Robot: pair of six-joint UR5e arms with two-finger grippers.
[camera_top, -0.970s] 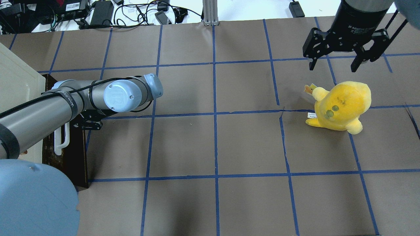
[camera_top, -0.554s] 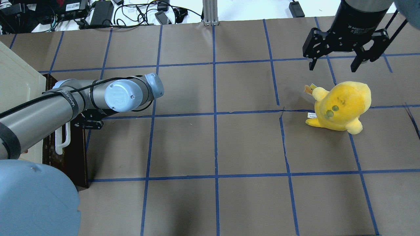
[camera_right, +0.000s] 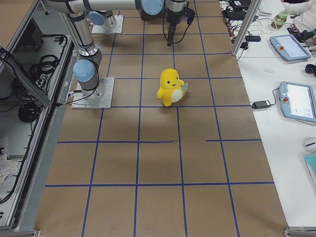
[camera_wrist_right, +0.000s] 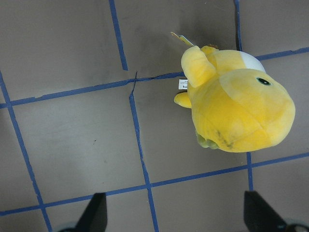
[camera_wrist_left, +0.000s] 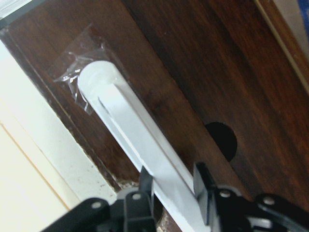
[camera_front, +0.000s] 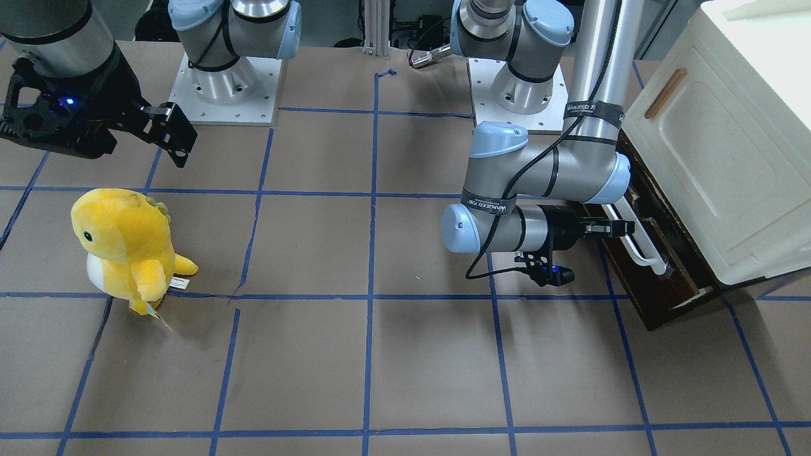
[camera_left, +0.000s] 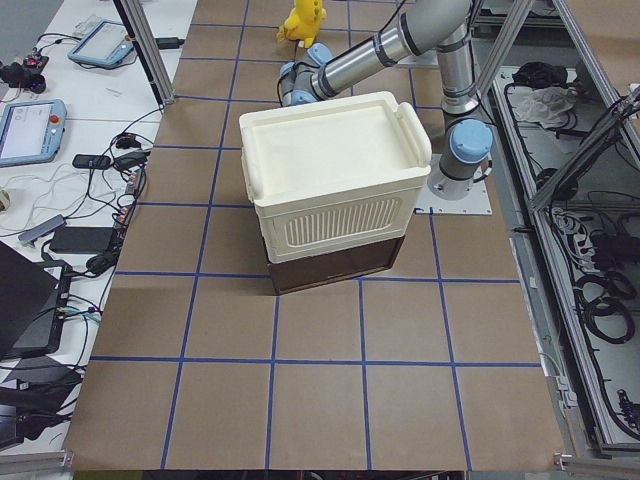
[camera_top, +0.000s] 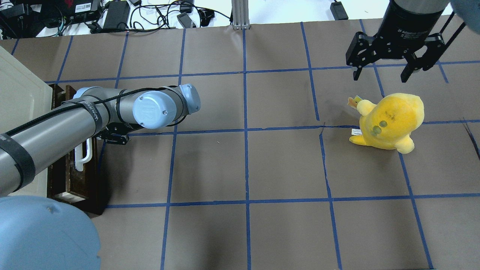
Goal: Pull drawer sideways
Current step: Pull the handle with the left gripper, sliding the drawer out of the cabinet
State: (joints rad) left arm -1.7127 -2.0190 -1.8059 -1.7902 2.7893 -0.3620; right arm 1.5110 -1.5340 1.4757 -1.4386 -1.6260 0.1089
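Note:
The drawer [camera_front: 641,273] has a dark brown wooden front and a long white bar handle [camera_front: 635,239]. It sits under the cream cabinet [camera_front: 716,158] and stands partly pulled out, with a gap behind its front in the overhead view [camera_top: 93,180]. My left gripper [camera_front: 624,227] is shut on the handle; in the left wrist view both fingers [camera_wrist_left: 200,181] flank the white bar [camera_wrist_left: 130,123]. In the overhead view the arm hides most of the left gripper [camera_top: 92,139]. My right gripper [camera_top: 380,77] is open and empty, hovering above a yellow plush toy [camera_top: 390,120].
The cabinet door has a small tan handle [camera_front: 665,93]. The plush toy [camera_front: 123,244] stands on the brown paper-covered table [camera_top: 247,165] with blue tape lines, and shows in the right wrist view [camera_wrist_right: 236,106]. Cables and devices [camera_top: 112,15] lie past the far edge.
My left arm has moved away from the cabinet with the handle in its grip, and the drawer has slid further out. The right arm and plush toy have not moved.

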